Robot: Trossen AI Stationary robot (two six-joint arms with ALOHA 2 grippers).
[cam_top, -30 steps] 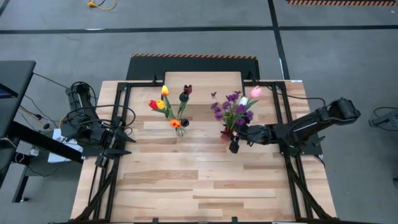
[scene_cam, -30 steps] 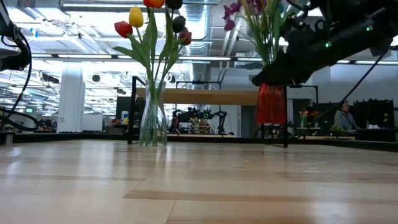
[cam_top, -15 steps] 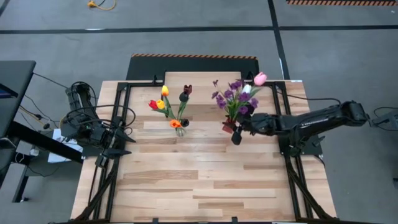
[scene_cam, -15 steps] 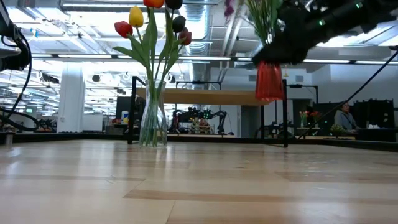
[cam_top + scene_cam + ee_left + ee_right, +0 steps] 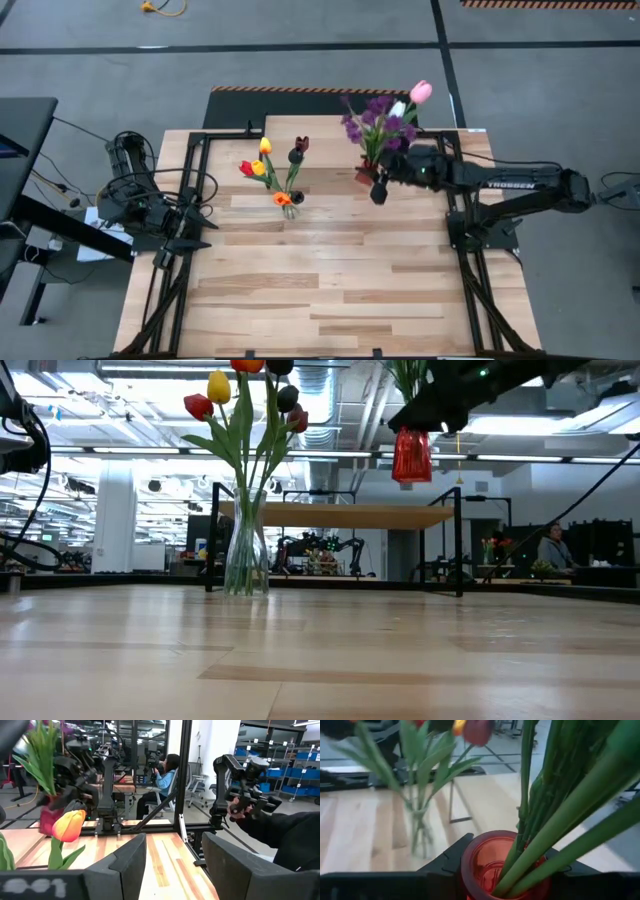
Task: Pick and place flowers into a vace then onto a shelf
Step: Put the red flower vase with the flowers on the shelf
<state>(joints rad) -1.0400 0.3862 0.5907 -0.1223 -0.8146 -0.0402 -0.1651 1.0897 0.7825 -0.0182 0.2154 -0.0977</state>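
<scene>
Now that my right claw [image 5: 377,185] has lifted the red vase [image 5: 411,455] of flowers [image 5: 385,115] higher and carried it toward the shelf [image 5: 335,515], I grip it tight above the bench [image 5: 330,290]. Next comes setting it down. My left claw [image 5: 172,865] waits half open, empty.

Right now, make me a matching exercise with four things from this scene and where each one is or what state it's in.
Things:
1. red vase
2. clear vase
3. left gripper
4. shelf

States:
A. open, waiting at the table's left edge
B. standing on the table, holding tulips
C. bare plank top at the table's far side
D. held in the air by the right gripper

Pairs: 1-D, 2-B, 3-A, 4-C
</scene>
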